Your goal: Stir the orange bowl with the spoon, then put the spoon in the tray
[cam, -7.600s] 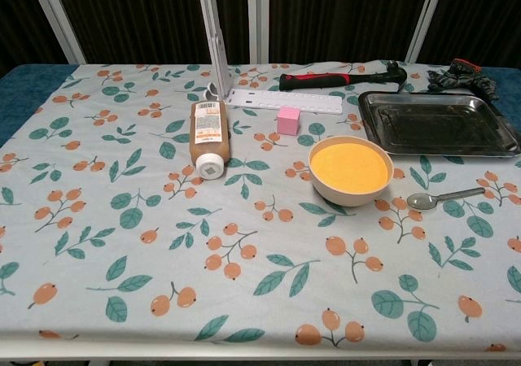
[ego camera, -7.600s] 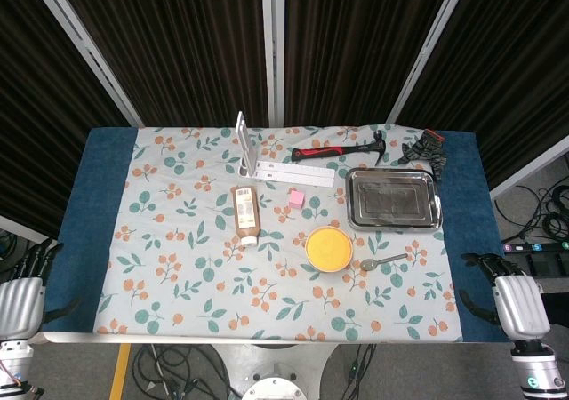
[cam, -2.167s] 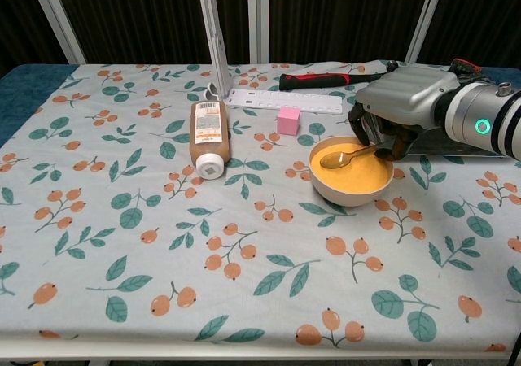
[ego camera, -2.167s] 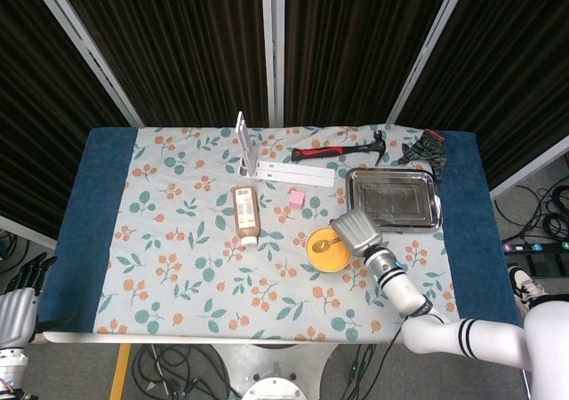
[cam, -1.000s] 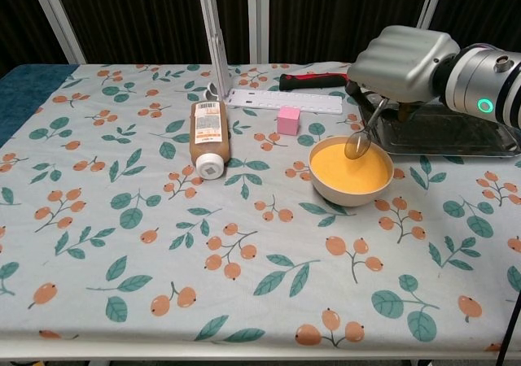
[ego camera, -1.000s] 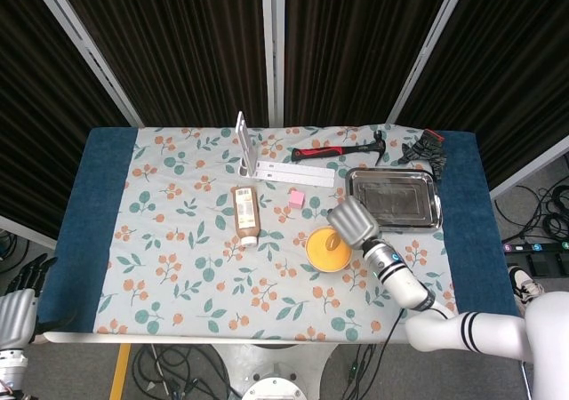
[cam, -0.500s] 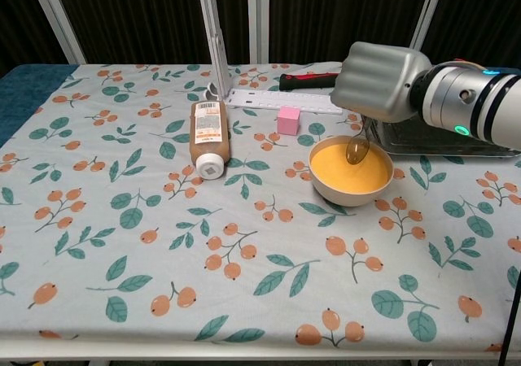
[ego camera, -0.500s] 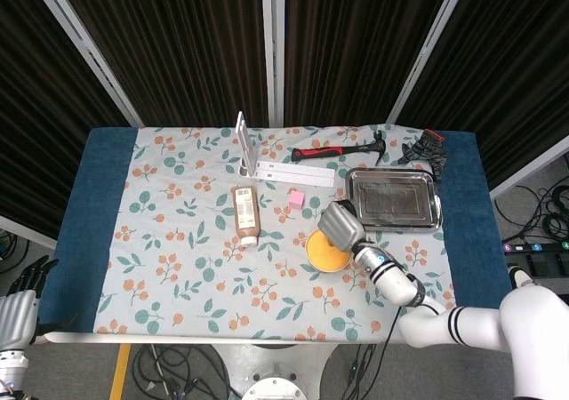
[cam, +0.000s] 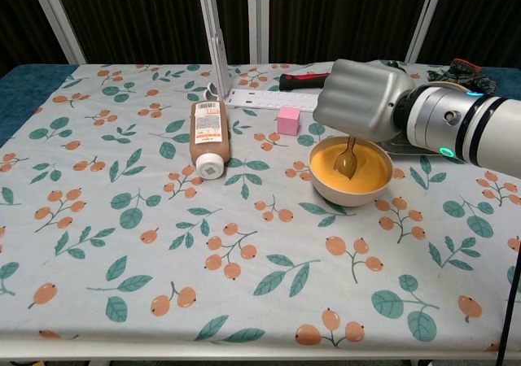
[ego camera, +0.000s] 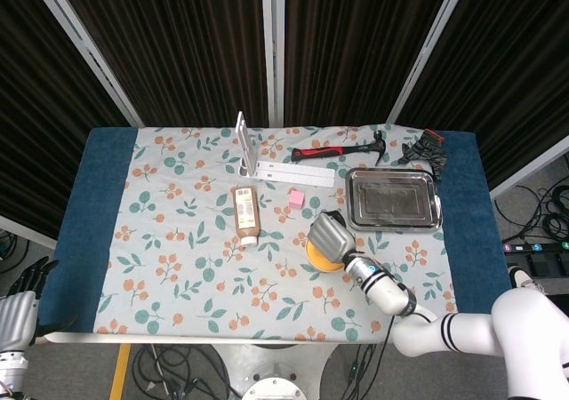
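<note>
Right robot hand (cam: 358, 98) grips spoon (cam: 346, 162) | silver, upright | bowl end in orange bowl (cam: 326, 189)

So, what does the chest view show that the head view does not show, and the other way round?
Only the chest view shows the spoon, hanging under the right hand with its scoop down in the orange bowl; in the head view the hand covers it. Only the head view shows the left hand, low beside the table's near left corner, holding nothing, and the whole tray. Both views share the right hand, the orange bowl, the brown bottle, the pink cube and the hammer.
</note>
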